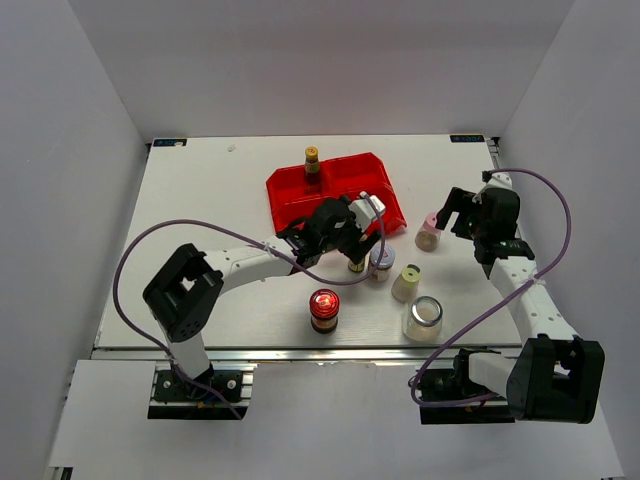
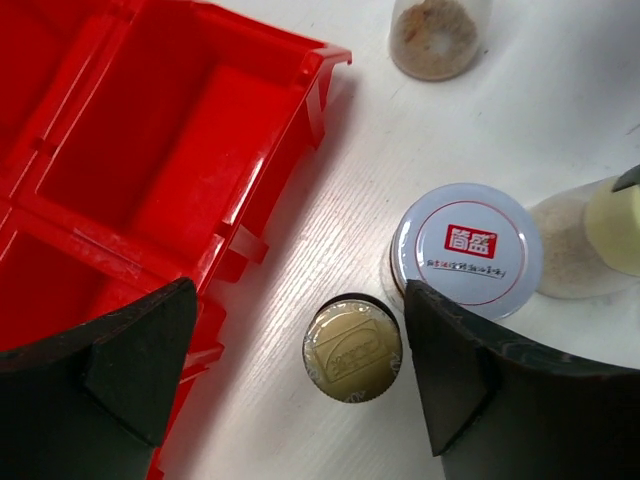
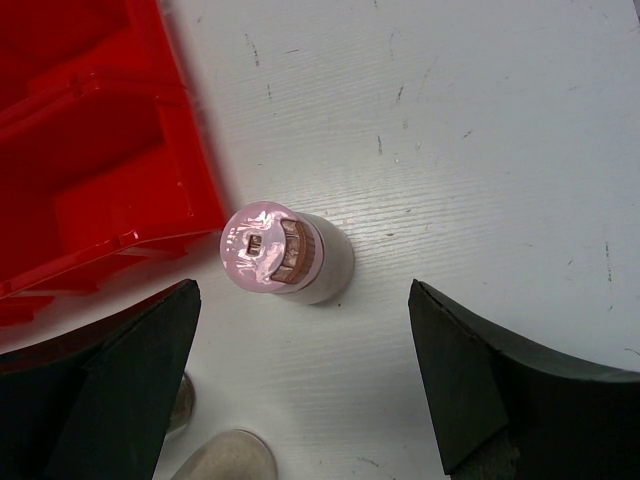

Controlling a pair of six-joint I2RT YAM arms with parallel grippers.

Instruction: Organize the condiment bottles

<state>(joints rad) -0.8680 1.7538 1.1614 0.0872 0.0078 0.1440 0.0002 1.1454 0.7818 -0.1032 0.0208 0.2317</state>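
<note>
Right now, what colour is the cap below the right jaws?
Pink cap, clearest in the right wrist view.

Table [image 1: 200,220] layout: one tray, seven bottles.
Tray [image 1: 288,196] sits mid-table, towards the back; one sauce bottle [image 1: 312,160] stands in its back-left compartment. Second sauce bottle [image 1: 356,266] stands on the table just before the tray's front-right corner, with the middle jar [image 1: 382,262] just beside it on the right and the middle shaker [image 1: 407,282] right of that jar. Right shaker [image 1: 429,232] stands just right of the tray. Front-left jar [image 1: 324,309] and front-right jar [image 1: 424,317] stand nearest the front edge, apart; the latter is just before the middle shaker.
</note>
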